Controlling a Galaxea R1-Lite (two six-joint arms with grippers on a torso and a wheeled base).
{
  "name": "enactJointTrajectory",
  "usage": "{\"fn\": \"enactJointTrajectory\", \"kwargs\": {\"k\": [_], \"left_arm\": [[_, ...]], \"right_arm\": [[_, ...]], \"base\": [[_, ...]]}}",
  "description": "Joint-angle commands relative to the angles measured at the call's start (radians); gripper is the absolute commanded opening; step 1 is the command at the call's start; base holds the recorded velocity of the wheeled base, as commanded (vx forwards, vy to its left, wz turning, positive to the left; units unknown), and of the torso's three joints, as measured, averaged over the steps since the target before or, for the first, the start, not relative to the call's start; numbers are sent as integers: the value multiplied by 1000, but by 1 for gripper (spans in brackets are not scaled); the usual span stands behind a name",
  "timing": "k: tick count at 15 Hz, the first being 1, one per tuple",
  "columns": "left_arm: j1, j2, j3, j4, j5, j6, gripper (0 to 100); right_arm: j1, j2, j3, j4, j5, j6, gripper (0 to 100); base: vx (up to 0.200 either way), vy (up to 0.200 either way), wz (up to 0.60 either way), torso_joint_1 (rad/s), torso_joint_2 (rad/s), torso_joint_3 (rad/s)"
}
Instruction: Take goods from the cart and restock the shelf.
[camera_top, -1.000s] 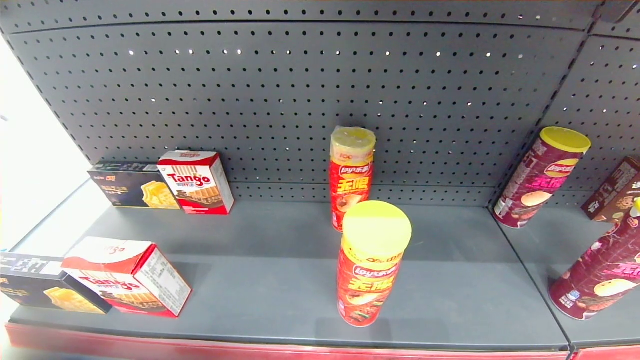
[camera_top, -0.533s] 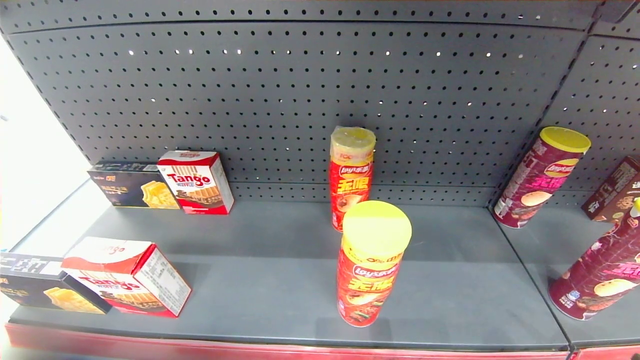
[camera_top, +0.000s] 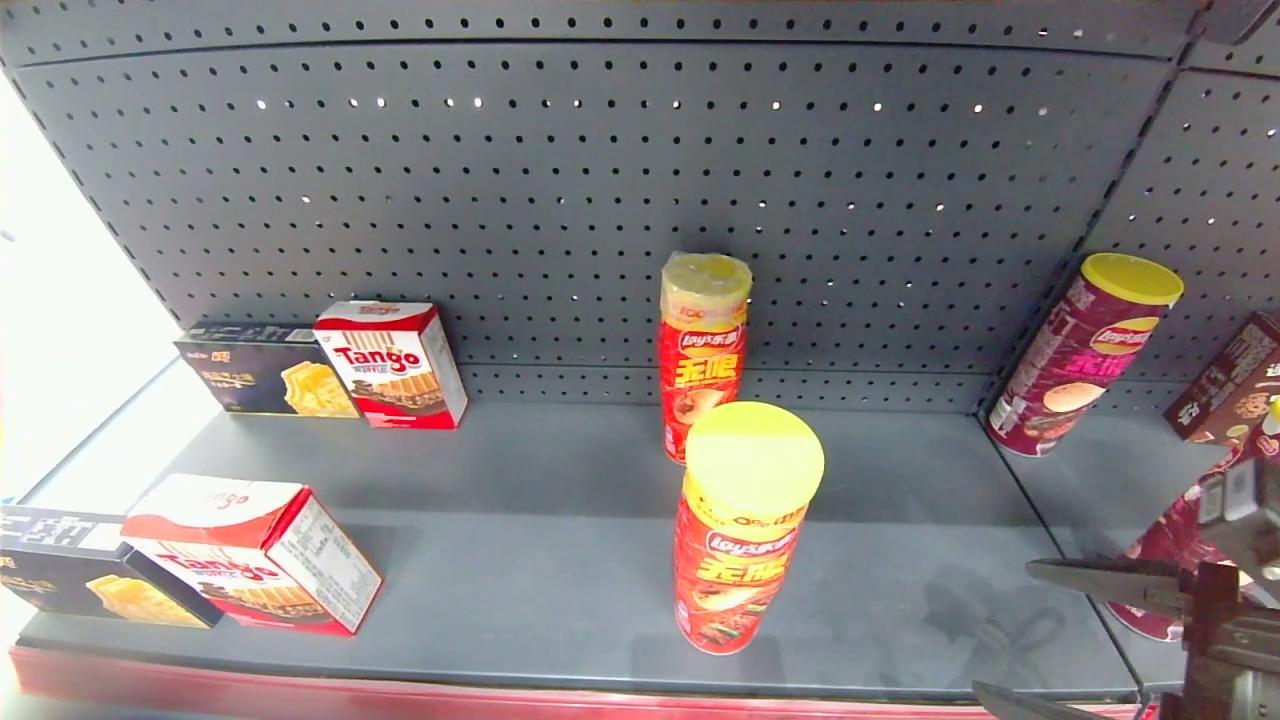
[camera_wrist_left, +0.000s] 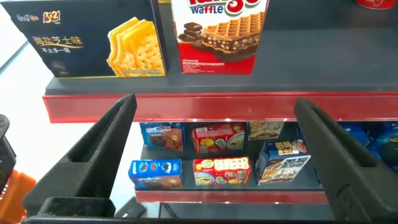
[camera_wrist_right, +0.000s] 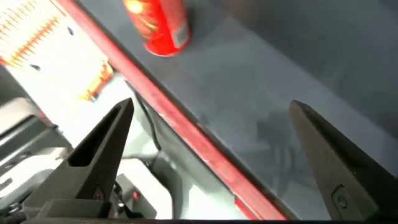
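Right claw (camera_top: 1003, 628) hangs spread and empty at the front lip of the shelf (camera_top: 500, 540), 4 o'clock from the front red can (camera_top: 740, 540); left claw (camera_wrist_left: 214, 106) equally released. Fresh stock is best gripped mid-body and set upright, clear of that tippable can.

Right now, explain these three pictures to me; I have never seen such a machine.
This is a two-armed robot on wheels, meant to restock a shelf. One picture comes from a camera on its head, looking down at that shelf. On it are red chip cans in the middle, wafer boxes and dark cracker boxes to the left, and purple cans to the right. The other two pictures come from wrist cameras, each looking out between one hand's two fingers. The left hand is low in front of the shelf, near the boxes. The right hand is at its front edge, right of the red cans. Both are open and hold nothing.
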Motion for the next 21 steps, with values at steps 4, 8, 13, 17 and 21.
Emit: {"fn": "enactJointTrajectory", "kwargs": {"k": [4, 8, 13, 17, 21], "left_arm": [[0, 3, 0, 0, -1, -1, 100], [1, 3, 2, -1, -4, -6, 100], [1, 3, 2, -3, -3, -6, 100], [1, 3, 2, -3, -3, -7, 100], [1, 3, 2, -3, -3, -7, 100]], "right_arm": [[5, 187, -80, -1, -20, 0, 100], [5, 302, -169, -1, -26, -1, 100], [9, 392, -236, -17, -43, -1, 100], [19, 447, -291, -17, -43, -4, 100], [25, 492, -330, -32, -45, -4, 100]], "base": [[0, 0, 0, 0, 0, 0], [0, 0, 0, 0, 0, 0], [0, 0, 0, 0, 0, 0], [0, 0, 0, 0, 0, 0], [0, 0, 0, 0, 0, 0]]}}
